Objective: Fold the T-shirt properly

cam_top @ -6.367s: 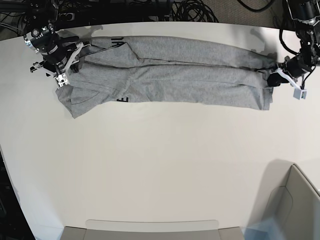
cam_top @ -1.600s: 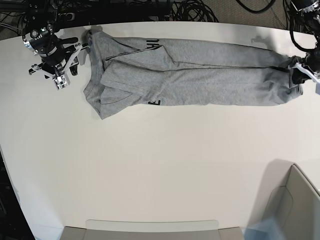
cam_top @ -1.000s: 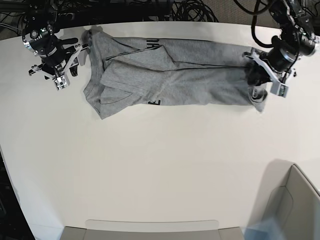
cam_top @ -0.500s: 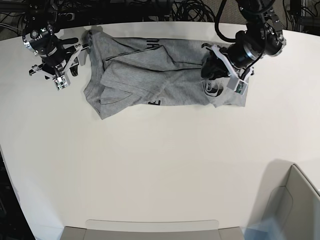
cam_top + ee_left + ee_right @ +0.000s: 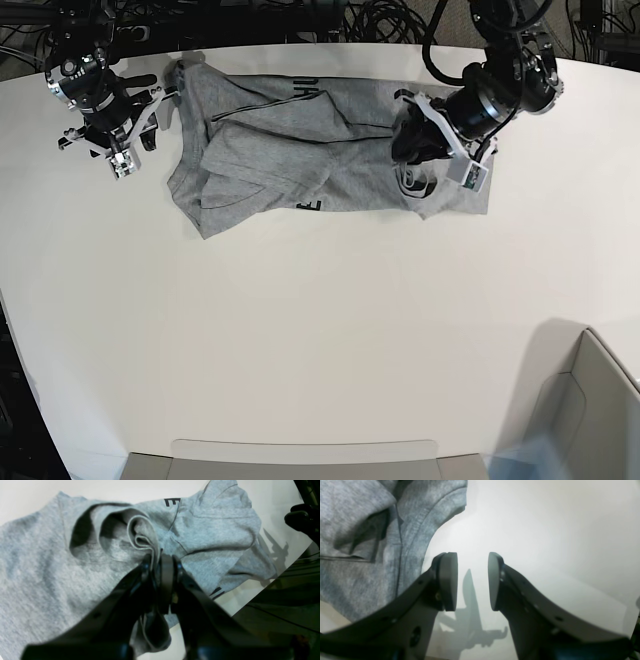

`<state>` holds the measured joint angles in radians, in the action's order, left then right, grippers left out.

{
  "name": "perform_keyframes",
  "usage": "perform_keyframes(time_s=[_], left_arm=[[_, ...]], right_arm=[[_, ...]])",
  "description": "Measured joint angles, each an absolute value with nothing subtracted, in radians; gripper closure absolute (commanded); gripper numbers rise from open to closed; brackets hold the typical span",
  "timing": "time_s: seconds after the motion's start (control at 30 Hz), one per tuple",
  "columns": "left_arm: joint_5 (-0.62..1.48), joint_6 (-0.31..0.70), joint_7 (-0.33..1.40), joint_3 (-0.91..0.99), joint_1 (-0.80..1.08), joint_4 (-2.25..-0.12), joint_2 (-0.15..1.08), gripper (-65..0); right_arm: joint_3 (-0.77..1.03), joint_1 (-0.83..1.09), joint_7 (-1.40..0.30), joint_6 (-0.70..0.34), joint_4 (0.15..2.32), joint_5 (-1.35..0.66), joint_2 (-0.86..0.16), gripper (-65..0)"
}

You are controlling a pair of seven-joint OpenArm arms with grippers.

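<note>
One heather-grey T-shirt [image 5: 300,150] across the upper part of the base view, soft marled cotton, folded lengthwise into a long band on a smooth, matte white table [image 5: 320,330]. Rumpled and layered at its left end, with a sleeve flap and a fragment of black block lettering at the lower edge. Doubled back over itself at the right end, bunched into rounded loops of fabric.

Left gripper [image 5: 157,562] at upper right of the base view, black hard-plastic fingers [image 5: 167,580] pinched nearly together on a curled hem of the shirt, ribbed edges folded into a tight scroll between them in the left wrist view.

Right gripper [image 5: 472,580] at upper left of the base view, just beside the shirt's left edge, apart from the cloth. Flat, rounded grey pads [image 5: 448,580] parted with bare table showing between, holding nothing, soft shadow cast on the matte surface below.
</note>
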<state>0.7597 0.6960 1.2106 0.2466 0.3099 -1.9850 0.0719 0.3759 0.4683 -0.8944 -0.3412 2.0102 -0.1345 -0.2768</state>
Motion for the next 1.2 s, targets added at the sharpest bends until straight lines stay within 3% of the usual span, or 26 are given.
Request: perform_keyframes(time_s=[0.53, 0.63, 0.7, 1.07, 1.2], left_arm=[[0.759, 0.696, 1.203, 0.176, 0.312, -1.968, 0.072, 0.0], [0.760, 0.696, 1.208, 0.176, 0.313, -1.956, 0.072, -14.9], [0.763, 0.696, 1.205, 0.176, 0.312, -1.956, 0.072, -17.9], [0.764, 0.697, 1.203, 0.212, 0.312, -1.954, 0.056, 0.0], [0.761, 0.696, 1.200, 0.295, 0.307, -1.893, 0.067, 0.0]], right_arm=[[0.376, 0.482, -0.894, -0.341, 2.010, -0.134, -0.257, -20.1], [0.376, 0.487, -0.894, -0.341, 2.010, -0.134, -0.260, -20.1], [0.376, 0.487, -0.894, -0.341, 2.010, -0.134, -0.259, -20.1], [0.376, 0.485, -0.894, -0.341, 2.010, -0.134, -0.260, -20.1], [0.378, 0.485, -0.860, -0.341, 2.009, -0.131, -0.259, -20.1]])
